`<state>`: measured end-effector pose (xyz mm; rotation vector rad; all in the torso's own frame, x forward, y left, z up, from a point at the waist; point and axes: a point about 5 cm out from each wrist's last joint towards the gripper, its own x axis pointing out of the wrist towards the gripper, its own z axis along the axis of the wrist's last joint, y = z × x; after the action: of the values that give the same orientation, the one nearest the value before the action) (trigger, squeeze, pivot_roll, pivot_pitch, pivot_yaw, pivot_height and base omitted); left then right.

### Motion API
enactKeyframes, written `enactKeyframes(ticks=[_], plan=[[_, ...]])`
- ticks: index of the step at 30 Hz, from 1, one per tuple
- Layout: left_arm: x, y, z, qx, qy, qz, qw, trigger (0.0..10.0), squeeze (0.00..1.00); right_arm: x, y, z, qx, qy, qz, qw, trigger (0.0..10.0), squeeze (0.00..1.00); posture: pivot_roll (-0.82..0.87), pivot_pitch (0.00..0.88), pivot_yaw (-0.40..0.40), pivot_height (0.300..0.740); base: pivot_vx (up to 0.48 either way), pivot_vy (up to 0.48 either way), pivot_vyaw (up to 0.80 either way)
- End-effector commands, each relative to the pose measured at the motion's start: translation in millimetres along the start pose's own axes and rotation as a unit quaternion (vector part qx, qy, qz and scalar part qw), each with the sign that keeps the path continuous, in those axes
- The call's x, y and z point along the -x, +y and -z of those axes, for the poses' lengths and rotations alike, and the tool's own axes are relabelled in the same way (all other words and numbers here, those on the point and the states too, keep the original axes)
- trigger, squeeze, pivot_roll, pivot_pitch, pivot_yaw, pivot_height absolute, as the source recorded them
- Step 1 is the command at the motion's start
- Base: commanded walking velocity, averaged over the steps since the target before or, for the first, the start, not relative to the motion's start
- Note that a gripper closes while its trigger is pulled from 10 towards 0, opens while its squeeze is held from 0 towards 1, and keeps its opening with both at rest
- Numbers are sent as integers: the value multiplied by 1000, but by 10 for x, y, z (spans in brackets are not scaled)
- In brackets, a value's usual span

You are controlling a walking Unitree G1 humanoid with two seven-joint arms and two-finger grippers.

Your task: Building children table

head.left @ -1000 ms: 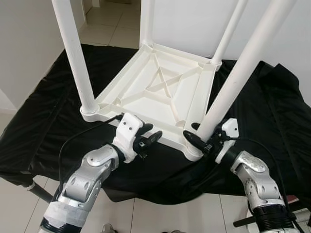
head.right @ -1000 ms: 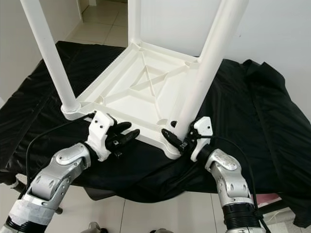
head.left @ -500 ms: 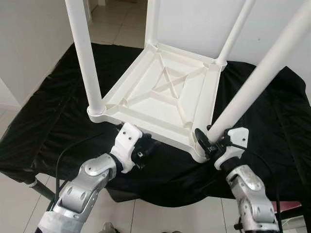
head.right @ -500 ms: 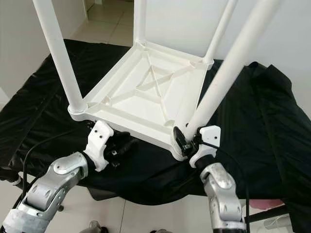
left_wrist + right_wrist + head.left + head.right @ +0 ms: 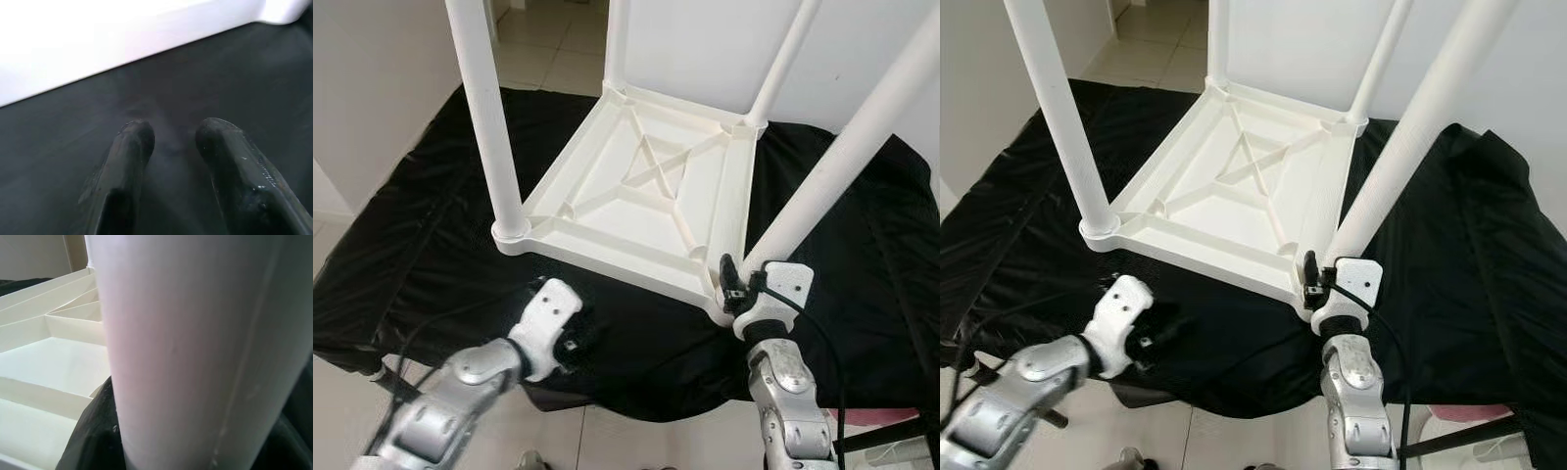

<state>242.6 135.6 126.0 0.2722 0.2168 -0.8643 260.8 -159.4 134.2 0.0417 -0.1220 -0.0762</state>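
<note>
You have the white plastic children's table [image 5: 646, 201] lying upside down in the middle of the frame, its ribbed underside facing up and its four round white legs standing upward. It rests on a black cloth [image 5: 421, 235] that drapes over a low surface and hangs off the near edge.

The near-right table leg [image 5: 832, 171] rises from the lower centre-right corner of the tabletop and slants out toward the upper right of the frame. Your right gripper [image 5: 736, 287] sits at the foot of that leg, right where it meets the corner socket. Its black fingers [image 5: 728, 274] stand on either side of the leg's base, and in the right wrist view the white leg [image 5: 195, 347] stands immediately in front of the camera. You cannot tell from these views whether the fingers actually clamp the leg.

Your left gripper [image 5: 171, 142] is in the lower left of the frame, over the black cloth, just in front of the table's near edge and clear of it. In the left wrist view its two fingers [image 5: 129, 156] stand a little apart with nothing between them, the dark cloth beneath.

The near-left leg [image 5: 489, 108] stands upright at the left corner. Pale tiled floor [image 5: 548, 59] shows at the upper left.
</note>
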Motion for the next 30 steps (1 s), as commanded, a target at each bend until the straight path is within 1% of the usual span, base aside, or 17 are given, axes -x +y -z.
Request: enactKeyframes(ticks=[1, 2, 3, 5, 6, 7, 14, 15, 16, 17, 19, 20, 22, 25, 26, 29, 30], plan=[[29, -97, -18, -5, -5, 101, 995, 10000, 0, 27, -92, 164, 18, 42, 20, 999, 10000, 0, 43, 88, -56, 740, 0, 0, 0], [53, -74, -21, 2, -2, 107, 994, 10000, 78, 1, -98, 134, 15, 32, 18, 999, 10000, 1000, 43, 88, -56, 740, 0, 0, 0], [66, -70, -21, 7, 1, 111, 994, 10000, 345, -13, -103, 110, 16, 24, 21, 999, 10000, 1000, 43, 88, -56, 740, 0, 0, 0], [75, -73, -12, 3, 7, 111, 994, 10000, 392, -18, -118, 93, 19, 18, 25, 999, 10000, 1000, 44, 86, -56, 740, 0, 0, 0], [91, -84, 5, -2, 14, 114, 993, 10000, 298, -12, -130, 85, 23, 15, 27, 999, 10000, 769, 44, 86, -56, 740, 0, 0, 0], [114, -91, 24, -6, 20, 116, 993, 10000, 0, 4, -142, 85, 25, 15, 29, 999, 10000, 0, 45, 88, -55, 740, 0, 0, 0], [285, -33, 118, 1, 59, 124, 990, 10000, 0, 76, -162, 116, 34, 18, 37, 999, 10000, 0, 47, 89, -57, 740, 0, 0, 0], [384, 74, 166, -1, 79, 112, 991, 10000, 0, 90, -170, 111, 37, 15, 41, 998, 10000, 0, 45, 92, -53, 740, 0, 0, 0], [488, 218, 210, -7, 98, 92, 991, 10000, 0, 87, -169, 104, 37, 12, 42, 998, 10000, 165, 43, 92, -52, 740, 0, 0, 0], [488, 218, 210, -7, 98, 92, 991, 10000, 0, 87, -169, 104, 37, 12, 42, 998, 10000, 165, 43, 92, -52, 740, 0, 0, 0], [572, 347, 234, -12, 114, 72, 991, 10000, 0, 80, -167, 96, 38, 9, 42, 998, 10000, 278, 43, 92, -50, 740, 0, 0, 0], [672, 539, 239, -24, 127, 37, 991, 10000, 0, 72, -162, 81, 36, 5, 39, 999, 10000, 1000, 41, 91, -49, 740, 0, 0, 0], [798, 870, 193, -47, 135, -34, 989, 10000, 0, 58, -171, 65, 39, -2, 40, 998, 10000, 1000, 41, 88, -49, 740, 0, 0, 0], [836, 976, 167, -53, 134, -59, 988, 10000, 0, 53, -180, 61, 40, -4, 42, 998, 10000, 1000, 41, 88, -49, 740, 0, 0, 0], [847, 1050, 95, -55, 125, -74, 988, 10000, 0, 45, -191, 61, 42, -5, 43, 998, 10000, 0, 38, 85, -50, 740, 0, 0, 0], [841, 1092, 25, -56, 111, -80, 989, 10000, 0, 36, -201, 65, 43, -4, 44, 998, 10000, 0, 39, 82, -52, 740, 0, 0, 0], [787, 1116, -104, -49, 80, -81, 992, 10000, 0, 21, -212, 65, 45, -4, 45, 998, 10000, 0, 41, 80, -55, 740, 0, 0, 0]])
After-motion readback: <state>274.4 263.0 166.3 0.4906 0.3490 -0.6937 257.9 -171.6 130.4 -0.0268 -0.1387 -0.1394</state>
